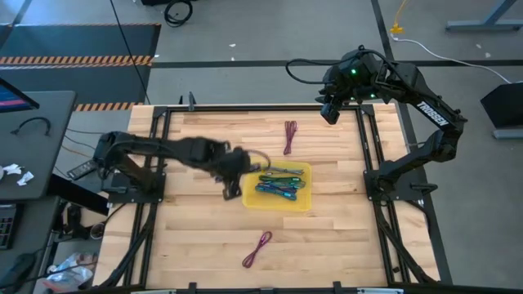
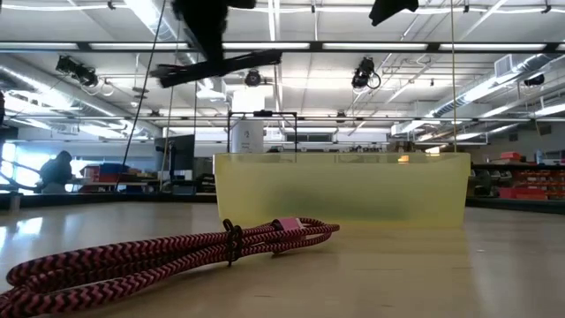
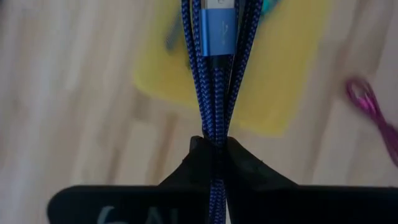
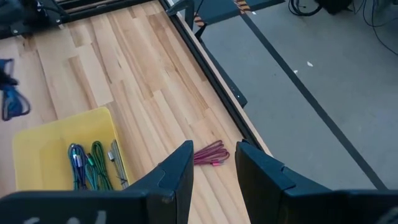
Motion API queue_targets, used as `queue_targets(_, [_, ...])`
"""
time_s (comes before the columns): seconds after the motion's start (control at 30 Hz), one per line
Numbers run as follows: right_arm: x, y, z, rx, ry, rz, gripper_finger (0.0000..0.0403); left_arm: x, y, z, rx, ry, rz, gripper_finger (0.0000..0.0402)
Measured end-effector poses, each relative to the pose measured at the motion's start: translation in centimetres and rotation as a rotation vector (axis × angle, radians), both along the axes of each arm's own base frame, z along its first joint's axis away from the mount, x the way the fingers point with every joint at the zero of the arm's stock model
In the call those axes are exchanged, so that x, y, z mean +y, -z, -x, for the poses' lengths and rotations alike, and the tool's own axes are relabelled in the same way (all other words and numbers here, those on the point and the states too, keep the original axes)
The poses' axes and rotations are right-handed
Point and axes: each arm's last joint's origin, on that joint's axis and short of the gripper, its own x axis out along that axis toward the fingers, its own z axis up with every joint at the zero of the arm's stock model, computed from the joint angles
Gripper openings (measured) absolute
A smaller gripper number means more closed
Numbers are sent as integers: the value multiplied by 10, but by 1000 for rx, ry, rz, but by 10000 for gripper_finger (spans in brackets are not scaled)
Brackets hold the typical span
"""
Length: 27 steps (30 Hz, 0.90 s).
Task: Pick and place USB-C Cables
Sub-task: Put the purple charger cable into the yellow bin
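My left gripper [image 1: 234,171] [image 3: 214,147] hovers at the left edge of the square yellow tray [image 1: 301,202] and is shut on a blue braided USB-C cable [image 3: 214,81], whose blue plug [image 3: 217,30] shows beyond the fingers. Several teal, green and blue cables [image 1: 278,184] lie inside the tray. A maroon cable [image 1: 290,137] lies on the table beyond the tray. A magenta cable [image 1: 257,249] lies toward the near edge. My right gripper [image 1: 330,113] [image 4: 214,163] is open and raised above the far right corner. My left gripper pinches the folded blue cable bundle [image 3: 215,124] between its two fingers, several strands side by side. The strands run along the fingers and stick out ahead of them, plug end foremost. The bundle is lifted clear over the tray's left part.
The tray [image 2: 344,187] sits mid-table, and the magenta cable [image 2: 177,252] lies in front of it in the low view. Black frame rails [image 1: 372,155] run along the table's left and right sides. Bare wood lies at the near left and near right. A person sits far back in the room [image 2: 57,170].
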Motion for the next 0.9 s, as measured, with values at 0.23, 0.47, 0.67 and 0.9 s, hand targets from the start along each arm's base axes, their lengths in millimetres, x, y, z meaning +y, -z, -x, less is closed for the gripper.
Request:
queue_targets(0.23, [-1, 0, 0, 9, -6, 21, 124, 45, -8, -15, -132, 20, -78, 19])
queue_targets(0.47, [-7, -1, 2, -5, 18, 29, 124, 73, 6, -25, -134, 16, -117, 19])
queue_targets(0.67, [-12, -4, 2, -40, 41, 46, 124, 76, 41, -51, -95, 124, -21, 19])
queue_targets(0.9, [-17, -4, 5, -46, 71, 41, 124, 53, 69, -80, -161, 266, 48, 19])
